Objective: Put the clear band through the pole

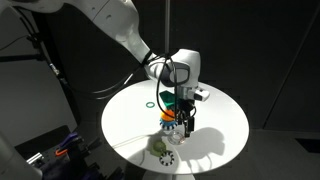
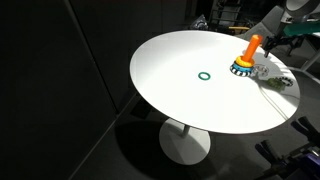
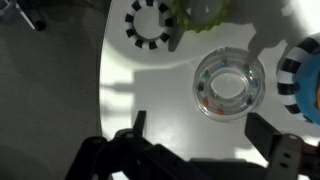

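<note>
The clear band is a see-through ring with small coloured beads inside. It lies flat on the white table, just beyond my fingertips and nearer the right finger. My gripper is open and empty, hovering above the table; it also shows in an exterior view. The pole is an orange peg on a base of stacked coloured rings, and it shows in both exterior views, close beside my gripper. The clear band shows faintly in both exterior views.
A black-and-white dotted ring lies at the top of the wrist view, with a yellow-green object next to it. A blue-and-white rim sits at the right edge. A green ring lies alone near the table's middle.
</note>
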`<control>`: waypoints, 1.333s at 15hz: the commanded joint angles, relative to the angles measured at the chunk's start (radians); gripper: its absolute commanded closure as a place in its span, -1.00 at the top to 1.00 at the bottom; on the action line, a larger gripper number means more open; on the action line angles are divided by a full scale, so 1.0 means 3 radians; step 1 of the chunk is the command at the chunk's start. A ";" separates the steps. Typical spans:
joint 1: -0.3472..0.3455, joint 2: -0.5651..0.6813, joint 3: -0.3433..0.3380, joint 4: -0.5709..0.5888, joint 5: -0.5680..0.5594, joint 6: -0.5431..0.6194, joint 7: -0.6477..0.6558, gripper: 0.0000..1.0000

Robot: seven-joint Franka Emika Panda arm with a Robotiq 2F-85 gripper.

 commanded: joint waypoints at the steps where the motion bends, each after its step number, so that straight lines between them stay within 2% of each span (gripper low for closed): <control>1: 0.0015 0.0119 -0.0032 -0.0030 0.0025 0.0201 -0.0068 1.00; 10: 0.0032 0.0327 -0.0045 -0.0049 0.0044 0.0388 -0.0083 1.00; 20: -0.0061 0.0314 0.0027 -0.0200 0.0204 0.0645 -0.0216 1.00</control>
